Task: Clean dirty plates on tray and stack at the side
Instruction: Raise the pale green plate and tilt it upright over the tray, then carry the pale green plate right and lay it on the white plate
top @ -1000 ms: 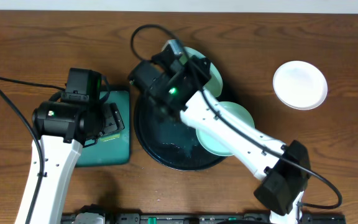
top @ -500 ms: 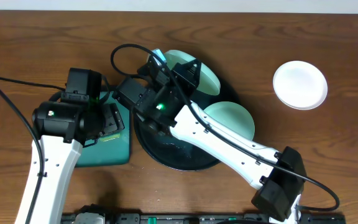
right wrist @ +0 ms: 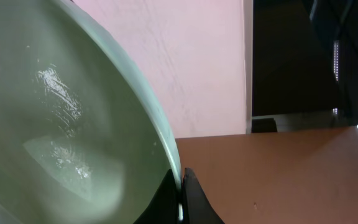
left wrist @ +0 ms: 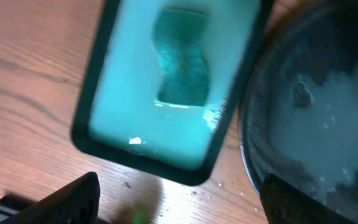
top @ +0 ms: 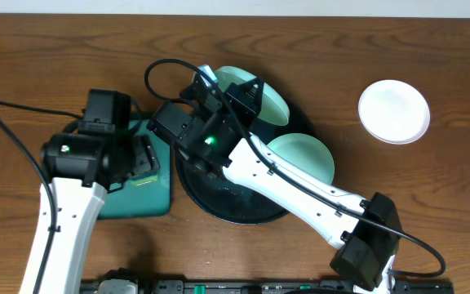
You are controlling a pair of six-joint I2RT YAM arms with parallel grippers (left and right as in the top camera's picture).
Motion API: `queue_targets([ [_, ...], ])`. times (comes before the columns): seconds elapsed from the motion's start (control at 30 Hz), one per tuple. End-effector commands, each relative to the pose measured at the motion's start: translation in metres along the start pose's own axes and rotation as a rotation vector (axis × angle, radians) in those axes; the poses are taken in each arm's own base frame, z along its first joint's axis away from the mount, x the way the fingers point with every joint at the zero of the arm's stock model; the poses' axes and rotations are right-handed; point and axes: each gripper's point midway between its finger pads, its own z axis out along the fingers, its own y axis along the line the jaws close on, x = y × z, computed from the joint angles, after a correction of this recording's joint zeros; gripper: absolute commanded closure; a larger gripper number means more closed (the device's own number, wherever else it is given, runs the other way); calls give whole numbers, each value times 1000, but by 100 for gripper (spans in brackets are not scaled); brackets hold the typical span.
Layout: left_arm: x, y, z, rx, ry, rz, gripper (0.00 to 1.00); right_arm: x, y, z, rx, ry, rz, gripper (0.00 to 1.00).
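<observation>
Right gripper [right wrist: 180,190] pinches mint plate [right wrist: 61,124] by rim, tilted at tray's [top: 210,200] 12 o'clock, presumably for wiping; left gripper [left wrist: 179,202] spread above sponge [left wrist: 180,65].

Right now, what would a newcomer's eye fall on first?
The right pincer clamps the rim of a pale green plate, tilted up over the black tray. A white plate sits alone on the wood at far right. The left pincer hangs open above a sponge.

Black tray [top: 212,202], 2 mint-green plates [top: 308,155], 1 white plate [top: 393,111], brown wood-grain table [top: 431,188].
</observation>
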Motion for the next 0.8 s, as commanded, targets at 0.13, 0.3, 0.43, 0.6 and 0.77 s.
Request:
queue_targets([
  [0.13, -14, 34, 8, -67, 19, -167, 17, -2, -14, -4, 17, -9, 31, 99],
  [0.3, -15, 41, 12, -75, 36, -200, 17, -1, -15, -2, 18, -6, 32, 99],
  [0.43, -15, 41, 13, -69, 41, -202, 17, -1, -15, -1, 19, -2, 32, 99],
  [0.6, -14, 41, 13, -69, 43, -201, 17, -1, -15, -1, 19, -2, 31, 99],
  [0.77, -14, 41, 13, -70, 44, -202, 17, -2, -6, 2, -41, -3, 44, 99],
])
